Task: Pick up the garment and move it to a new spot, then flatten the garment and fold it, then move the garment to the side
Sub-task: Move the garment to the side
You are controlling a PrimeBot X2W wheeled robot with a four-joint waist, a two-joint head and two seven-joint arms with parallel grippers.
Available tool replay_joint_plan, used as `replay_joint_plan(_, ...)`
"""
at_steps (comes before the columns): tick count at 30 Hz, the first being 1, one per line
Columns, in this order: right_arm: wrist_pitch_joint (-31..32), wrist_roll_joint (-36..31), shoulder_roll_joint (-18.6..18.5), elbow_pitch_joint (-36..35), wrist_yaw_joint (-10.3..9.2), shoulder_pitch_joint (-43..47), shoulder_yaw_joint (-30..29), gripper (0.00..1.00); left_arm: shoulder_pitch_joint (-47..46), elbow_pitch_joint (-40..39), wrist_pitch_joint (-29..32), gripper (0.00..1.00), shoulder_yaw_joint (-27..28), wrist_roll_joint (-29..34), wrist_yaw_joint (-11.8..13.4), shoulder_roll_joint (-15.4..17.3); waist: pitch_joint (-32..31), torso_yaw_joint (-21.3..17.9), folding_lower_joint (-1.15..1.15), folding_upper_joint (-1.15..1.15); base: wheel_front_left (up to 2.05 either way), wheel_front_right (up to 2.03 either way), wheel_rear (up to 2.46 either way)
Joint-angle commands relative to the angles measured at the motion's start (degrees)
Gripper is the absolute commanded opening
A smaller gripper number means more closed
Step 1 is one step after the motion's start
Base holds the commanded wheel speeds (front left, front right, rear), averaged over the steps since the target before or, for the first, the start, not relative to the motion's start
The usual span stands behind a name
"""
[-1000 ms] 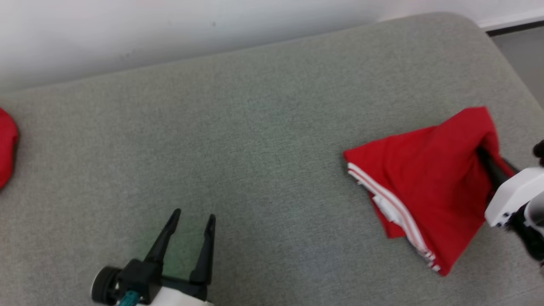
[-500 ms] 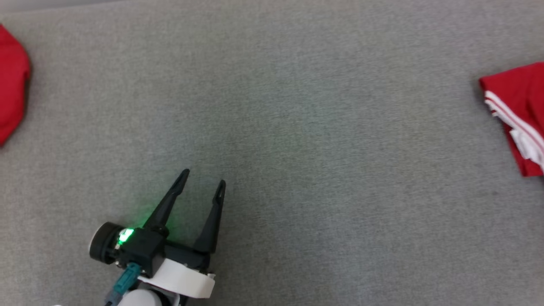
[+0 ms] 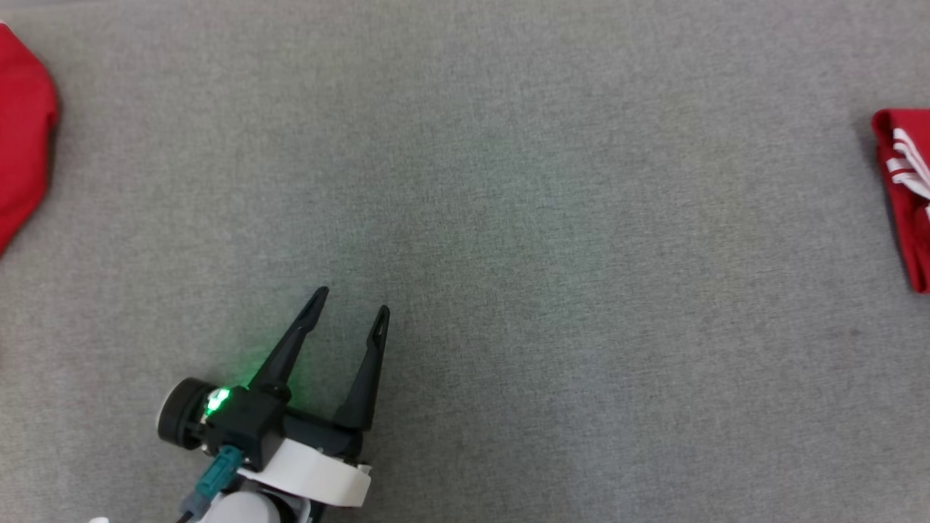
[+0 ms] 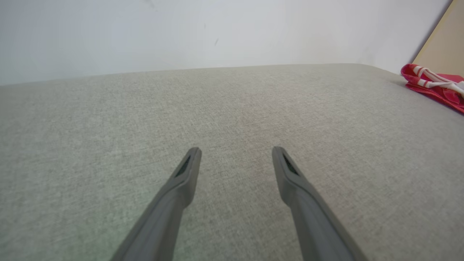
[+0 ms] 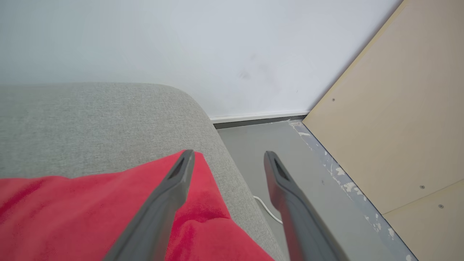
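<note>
The right gripper (image 5: 229,155) hangs with its two fingers spread wide and nothing between them. One finger shows over the red garment (image 5: 72,217); I cannot tell if it touches the cloth. The garment lies folded at the right end of the grey cushion (image 5: 90,123), close to the round edge. I think the job is nearly done, and the step now is to pull this gripper away. To do that well, it should go straight up first, fingers wide, so no tip hooks a fold and drags the neat pile open or off the edge. The left gripper (image 3: 352,301) is spread too and holds nothing. It sits low over the bare cushion, close to the robot, fingers pointing away and a bit right, well apart from the garment. Another red cloth (image 3: 22,145) lies at the far left. Past the cushion are the floor (image 5: 253,145), a white cord (image 5: 266,209) and the wall (image 5: 181,43).
</note>
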Motion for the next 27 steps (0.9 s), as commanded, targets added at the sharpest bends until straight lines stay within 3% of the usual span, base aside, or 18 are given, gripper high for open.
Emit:
replay_joint_plan(1, -1.1, -0.5, 0.9, 0.3, -0.12, -0.4, -0.8, 1.0, 0.5, 0.6, 0.1, 1.0, 0.4, -0.8, 0.4, -0.1, -1.1, -0.3, -0.01, 0.0, 0.0, 0.0, 0.0)
replay_joint_plan(7, -2.5, -4.4, 3.0, -3.7, -0.12, 2.8, -3.1, 1.0, 2.6, 1.0, 0.1, 1.0, 1.4, -2.2, 1.4, -1.2, -7.1, -0.4, -0.01, 0.0, 0.0, 0.0, 0.0)
replay_joint_plan(11, -2.5, -7.7, 4.3, -13.5, -0.12, 9.7, -6.3, 1.0, 5.0, 1.2, 0.1, 1.0, 2.2, -3.7, 2.4, -2.0, -12.0, 0.0, -0.01, 0.0, 0.0, 0.0, 0.0)
replay_joint_plan(18, -2.4, -13.3, 9.8, -33.0, -0.12, 28.8, -14.2, 1.0, 9.6, 1.9, 0.1, 1.0, 3.8, -5.6, 4.0, -2.7, -20.4, 2.6, -0.01, 0.0, 0.0, 0.0, 0.0)
replay_joint_plan(27, -2.4, -19.4, 23.4, -51.4, -0.12, 51.5, -21.6, 1.0, 13.9, 3.0, 0.1, 1.0, 6.4, -6.1, 4.2, -2.9, -26.3, 5.8, -0.01, 0.0, 0.0, 0.0, 0.0)
